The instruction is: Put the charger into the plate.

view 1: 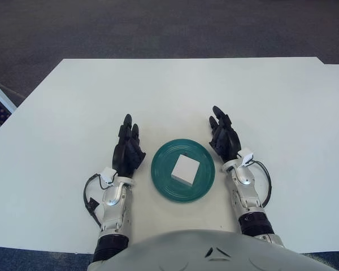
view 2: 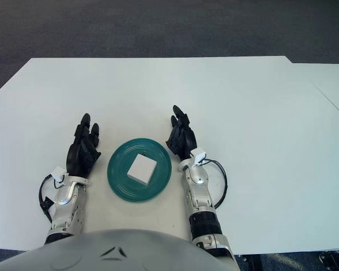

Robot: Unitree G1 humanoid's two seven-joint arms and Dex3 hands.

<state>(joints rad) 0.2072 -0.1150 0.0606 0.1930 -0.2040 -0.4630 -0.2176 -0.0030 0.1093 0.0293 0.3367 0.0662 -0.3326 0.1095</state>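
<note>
Two head-mounted eyes, steeply downward over the same table (view 1: 175, 90).

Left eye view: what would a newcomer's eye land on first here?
A round teal plate sits near the white table's front edge with a white square charger lying in its middle. The black left hand and right hand flank the plate, fingers extended, holding nothing.
</note>
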